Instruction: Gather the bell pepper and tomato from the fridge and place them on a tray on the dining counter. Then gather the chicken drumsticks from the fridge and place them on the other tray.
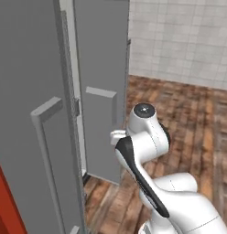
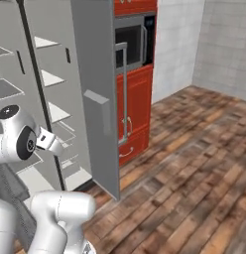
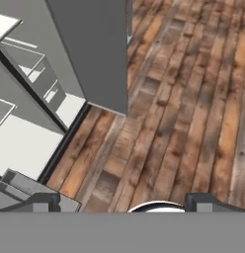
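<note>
**Ana:** Beside the arm, the fridge [image 2: 92, 89] stands with its doors swung out. From the right base camera I can see pale shelves [image 2: 55, 111] inside, and red cabinets [image 2: 137, 109] with a dark oven [image 2: 130, 44] just past the open door.

**Ben:** Any sign of the pepper, tomato or drumsticks?

**Ana:** None that I can make out; the shelves I can see look bare, and the rest of the inside is hidden by the doors. Neither tray nor the dining worktop is visible from this spot.

**Ben:** And the hand?

**Ana:** Released, its fingers [image 3: 206, 201] spread as wide as they go, with nothing between them. It looks down at the wooden floor [image 3: 193, 99], with the bottom corner of the fridge door [image 3: 95, 54] above it.

**Ben:** How would you expect the food to handle?

**Ana:** My guess: the tomato is smooth, round and soft, so take it across its widest part with a gentle squeeze. The pepper should be light and hollow, best gripped across the body. Drumsticks are probably lumpy and slick; hold the thick meaty end, not the thin bone.
</note>
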